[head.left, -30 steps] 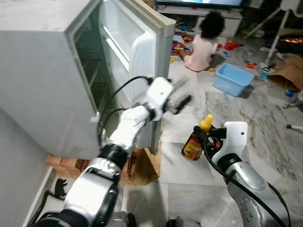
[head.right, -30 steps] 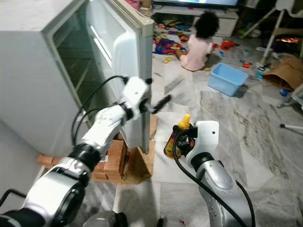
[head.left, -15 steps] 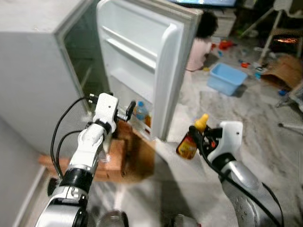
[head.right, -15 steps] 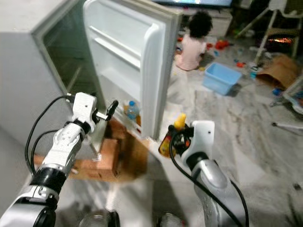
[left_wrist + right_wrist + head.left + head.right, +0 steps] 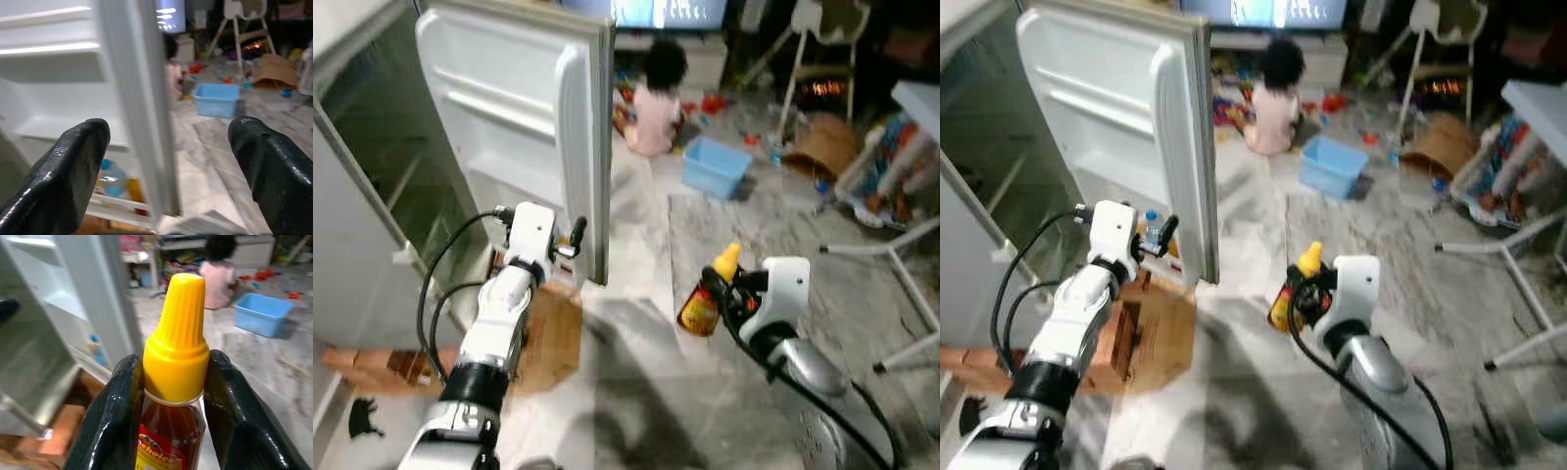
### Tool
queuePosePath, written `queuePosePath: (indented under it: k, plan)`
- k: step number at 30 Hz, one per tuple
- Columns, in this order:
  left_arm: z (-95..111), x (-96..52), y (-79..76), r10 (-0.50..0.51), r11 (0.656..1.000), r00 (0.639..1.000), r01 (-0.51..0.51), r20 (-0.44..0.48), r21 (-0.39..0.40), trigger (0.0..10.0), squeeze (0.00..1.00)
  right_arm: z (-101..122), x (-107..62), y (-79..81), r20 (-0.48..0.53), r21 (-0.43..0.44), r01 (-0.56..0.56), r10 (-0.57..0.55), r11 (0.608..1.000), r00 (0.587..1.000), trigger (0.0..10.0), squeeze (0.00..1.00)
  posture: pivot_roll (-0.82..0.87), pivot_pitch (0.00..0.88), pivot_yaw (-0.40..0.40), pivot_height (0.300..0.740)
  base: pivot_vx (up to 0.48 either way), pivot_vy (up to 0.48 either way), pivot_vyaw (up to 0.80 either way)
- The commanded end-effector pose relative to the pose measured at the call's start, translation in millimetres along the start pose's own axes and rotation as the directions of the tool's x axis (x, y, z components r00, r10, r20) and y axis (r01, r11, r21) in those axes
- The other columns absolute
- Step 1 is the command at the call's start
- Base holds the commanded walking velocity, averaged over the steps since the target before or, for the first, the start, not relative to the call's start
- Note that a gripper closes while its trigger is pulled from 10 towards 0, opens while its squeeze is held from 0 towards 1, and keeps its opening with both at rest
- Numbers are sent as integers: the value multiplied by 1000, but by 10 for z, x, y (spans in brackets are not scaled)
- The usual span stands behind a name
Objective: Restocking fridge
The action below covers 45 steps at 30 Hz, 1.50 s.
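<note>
- Right gripper (image 5: 722,290) clamping a sauce bottle (image 5: 702,305) just under its yellow cap (image 5: 175,335); black fingers (image 5: 111,417) pressing both sides of the neck, amber contents and a red label showing below.
- Bottle being carried in the air above the marble floor (image 5: 724,225), to the right of the fridge door (image 5: 514,108) and apart from it, leaning slightly.
- Left gripper (image 5: 570,242) hanging at the door's lower free edge with fingers spread wide and holding nothing; in the left wrist view the door edge (image 5: 139,105) standing between the two fingertips (image 5: 73,166). Contact with the door: not determinable.
- Fridge (image 5: 357,196) standing with door swung wide, white door shelves facing forward, dark interior with shelves to the left.
- Lowest door shelf already stocked: a small clear bottle with a blue cap (image 5: 111,177) and an orange item (image 5: 135,190) beside it.
- Cabinet resting on bricks (image 5: 372,364), with a sheet of cardboard (image 5: 548,333) lying on the floor below the door.
- Person in a pink top (image 5: 656,93) sitting on the floor well beyond the door, back turned, near a light blue tub (image 5: 716,166) and scattered toys.
- White chair legs (image 5: 891,284) standing at far right.
</note>
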<state>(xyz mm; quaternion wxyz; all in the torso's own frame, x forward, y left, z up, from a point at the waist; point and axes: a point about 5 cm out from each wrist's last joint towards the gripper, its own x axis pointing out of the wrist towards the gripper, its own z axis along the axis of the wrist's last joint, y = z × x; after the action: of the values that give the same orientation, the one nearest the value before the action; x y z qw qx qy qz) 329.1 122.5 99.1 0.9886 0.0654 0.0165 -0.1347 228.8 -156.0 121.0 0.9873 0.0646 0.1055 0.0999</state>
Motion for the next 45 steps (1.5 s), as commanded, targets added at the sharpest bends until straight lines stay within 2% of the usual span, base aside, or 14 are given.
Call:
queuePosePath:
  k: [1, 7, 18, 22, 26, 31, 34, 43, 45]
  plan:
    - [56, 24, 20, 5, 1000, 1000, -6, 8, 19, 10000, 0, 93, 16, 22, 47, -7, -5, 5, 1000, 999, 10000, 0, -43, 0, -11, 740, 458, 0, 0]
    - [63, 23, 43, 25, 998, 1000, -25, 11, 52, 10000, 0, 91, 19, 33, 50, -9, -5, 5, 1000, 999, 10000, 0, -43, 0, -9, 740, 419, 134, 0]
    - [40, 23, 32, 41, 998, 999, -40, 0, 58, 10000, 0, 96, 14, 35, 56, -15, -5, 6, 1000, 998, 10000, 0, -44, 0, -8, 740, 391, 277, 0]
    - [16, 31, 70, 98, 994, 995, -97, -21, 48, 10000, 0, 94, 9, 36, 56, -17, -4, 5, 1000, 998, 10000, 0, -47, 0, -8, 740, 309, 366, 0]
    - [21, 50, 145, 169, 984, 985, -168, -25, 52, 10000, 0, 94, 5, 34, 57, -19, -2, 3, 1000, 998, 10000, 0, -50, 0, -7, 740, 0, 446, 0]
    - [28, 90, 124, 152, 988, 988, -150, -38, 44, 10000, 0, 91, 5, 34, 56, -19, 0, 1, 1000, 998, 10000, 0, -50, 0, -5, 740, 0, 454, 0]
    - [51, 142, 4, 69, 997, 997, -68, -39, 38, 10000, 0, 89, 7, 38, 57, -19, 0, 1, 1000, 998, 10000, 0, -50, 0, -5, 740, 0, 450, 0]
    - [144, 232, -269, -69, 995, 998, 70, -14, 66, 10000, 0, 87, 15, 36, 56, -22, -1, 2, 1000, 998, 10000, 0, -50, 0, -5, 740, 0, 437, 0]
    - [187, 261, -423, -149, 985, 989, 149, -1, 83, 10000, 0, 87, 19, 33, 57, -22, 1, 0, 1000, 998, 10000, 0, -49, 0, -5, 740, 0, 437, 0]
